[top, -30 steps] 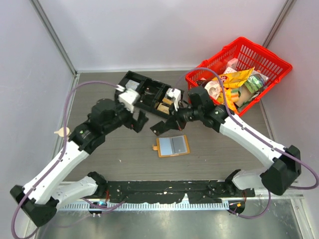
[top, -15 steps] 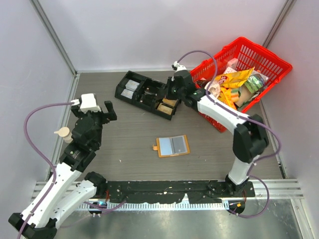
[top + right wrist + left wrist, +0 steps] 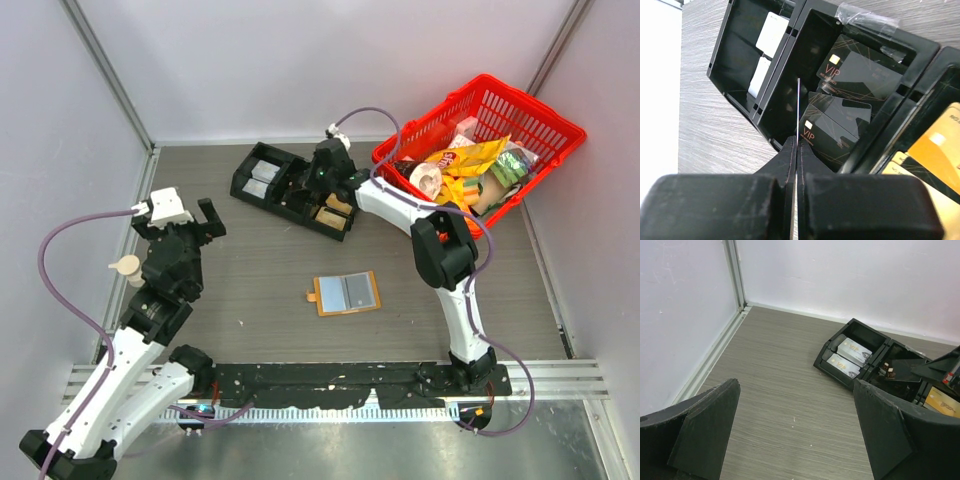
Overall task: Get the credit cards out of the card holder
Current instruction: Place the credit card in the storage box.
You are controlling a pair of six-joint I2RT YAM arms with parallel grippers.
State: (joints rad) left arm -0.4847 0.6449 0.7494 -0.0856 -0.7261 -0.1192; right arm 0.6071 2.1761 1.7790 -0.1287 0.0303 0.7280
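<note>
Card holder (image 3: 346, 293) lies open and flat on the table (image 3: 250, 280), midway between the two arms. Its two pale blue-grey panels face up and its small tab points to the left. Neither gripper touches it; both are well apart from it.

Left gripper (image 3: 178, 222) is on the left side of the table, with its jaws spread wide and nothing between them. In the left wrist view, the fingers (image 3: 705, 435) frame bare table, with the black tray (image 3: 875, 367) ahead and to the right.

Right gripper (image 3: 322, 180) is over the tray (image 3: 295, 190) at the rear of the table. Its jaws are pressed together on a thin card (image 3: 797, 105), which the right wrist view shows edge-on and upright as a pale line rising from between the fingertips. The card is above the tray's middle compartment.

Tray contents by compartment:
- Left: silver cards (image 3: 769, 37).
- Middle: black cards (image 3: 860, 65), overlapping.
- Right: gold cards (image 3: 937, 150).

Red basket (image 3: 540, 120) holding snack packets stands at the rear right, just beside the tray.
</note>
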